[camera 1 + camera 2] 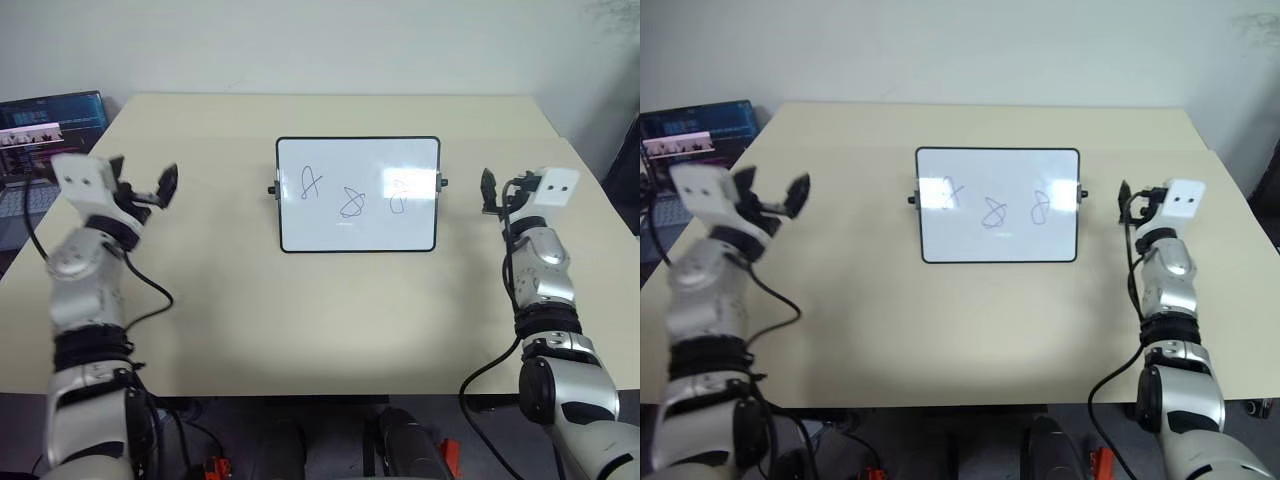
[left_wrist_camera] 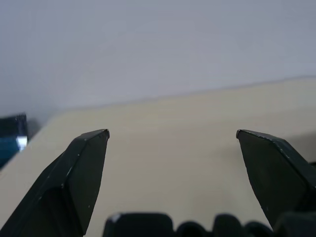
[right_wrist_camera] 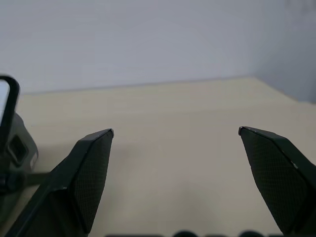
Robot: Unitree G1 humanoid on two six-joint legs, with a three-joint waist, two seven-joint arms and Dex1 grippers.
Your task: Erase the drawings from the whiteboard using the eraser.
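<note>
Whiteboard [image 1: 358,195] stands mid-worktop [image 1: 300,320], three drawings [image 1: 352,202] intact; our left hand [image 1: 145,188] and right hand [image 1: 490,192] hover spread wide, empty, flanking board; eraser unseen, so we locate it first, then grip firmly, wipe flat.

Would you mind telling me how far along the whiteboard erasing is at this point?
Nothing looks done: all three blue drawings are on the whiteboard, unsmudged. Nothing is in hand: the left gripper and the right gripper are both open and empty, raised on either side of the board. Everything is left: taking up an eraser, then wiping all three marks.
</note>
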